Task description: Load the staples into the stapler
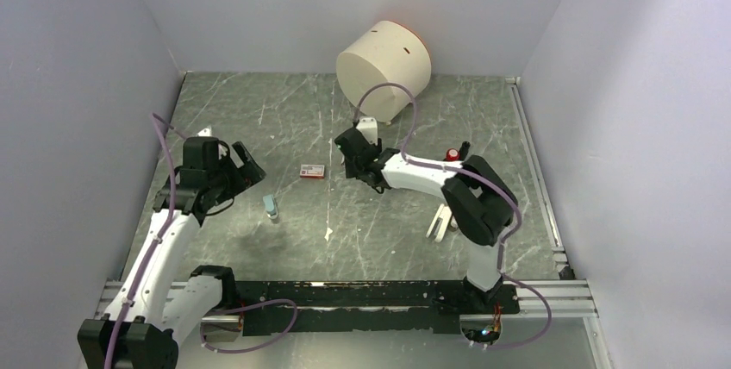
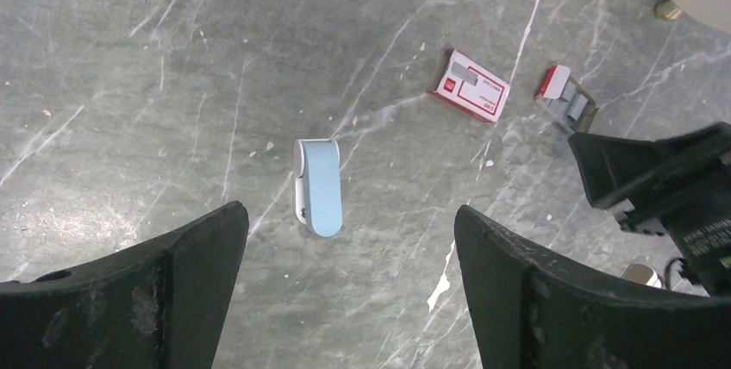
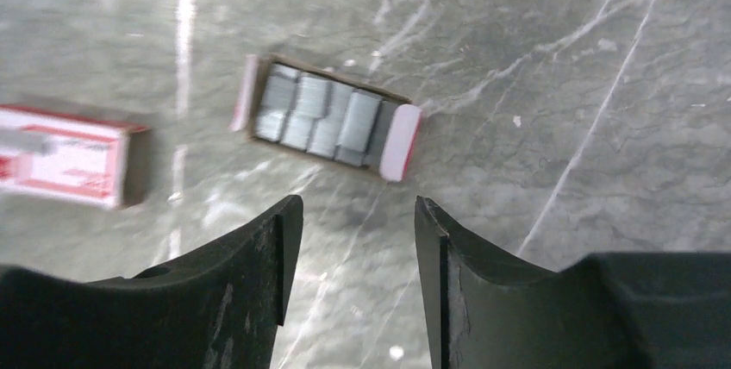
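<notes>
Grey marbled table holds all you need, with a white drum set at the back, out of the way. Your left gripper hangs over the blue stapler, fingers spread wide and empty, probably placed to steady it. Your right gripper hovers just short of the open tray, fingers partly apart with nothing between them, lined up for a pick. The red-and-white sleeve lies beside the tray. Staples lie in that tray as grey strips, well apart from the stapler.
</notes>
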Robot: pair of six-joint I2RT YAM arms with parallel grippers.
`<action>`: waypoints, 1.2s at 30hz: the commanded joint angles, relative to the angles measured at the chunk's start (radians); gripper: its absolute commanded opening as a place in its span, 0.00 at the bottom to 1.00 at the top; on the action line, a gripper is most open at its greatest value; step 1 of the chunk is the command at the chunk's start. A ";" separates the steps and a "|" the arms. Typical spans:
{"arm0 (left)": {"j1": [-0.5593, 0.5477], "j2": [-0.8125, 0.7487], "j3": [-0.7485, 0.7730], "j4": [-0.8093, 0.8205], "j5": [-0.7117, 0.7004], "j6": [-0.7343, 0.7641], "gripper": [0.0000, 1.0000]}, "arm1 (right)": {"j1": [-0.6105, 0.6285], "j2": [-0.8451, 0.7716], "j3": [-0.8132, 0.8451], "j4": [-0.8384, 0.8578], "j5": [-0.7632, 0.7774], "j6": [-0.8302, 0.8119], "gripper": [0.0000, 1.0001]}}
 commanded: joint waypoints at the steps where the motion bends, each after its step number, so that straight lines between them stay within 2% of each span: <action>1: 0.009 -0.034 0.059 -0.004 -0.047 0.006 0.93 | 0.049 -0.147 -0.001 -0.023 -0.035 -0.037 0.56; 6: 0.009 -0.116 0.098 -0.031 -0.161 -0.019 0.93 | 0.144 -0.187 -0.012 0.029 -0.176 -0.030 0.63; 10: 0.009 -0.209 0.135 -0.080 -0.291 -0.051 0.92 | 0.247 -0.125 0.032 0.106 -0.266 -0.012 0.69; 14: 0.009 -0.303 0.154 -0.112 -0.391 -0.066 0.91 | 0.310 -0.025 0.127 0.100 -0.293 -0.005 0.70; 19: 0.008 -0.332 0.189 -0.156 -0.463 -0.056 0.91 | 0.360 0.082 0.211 0.123 -0.339 0.008 0.70; 23: 0.001 -0.340 0.191 -0.165 -0.475 -0.058 0.91 | 0.387 0.164 0.310 0.082 -0.321 0.014 0.69; 28: -0.012 -0.340 0.201 -0.175 -0.507 -0.060 0.90 | 0.411 0.246 0.403 0.019 -0.224 0.026 0.61; 36: -0.025 -0.342 0.202 -0.175 -0.516 -0.052 0.89 | 0.430 0.291 0.450 -0.010 -0.113 0.019 0.52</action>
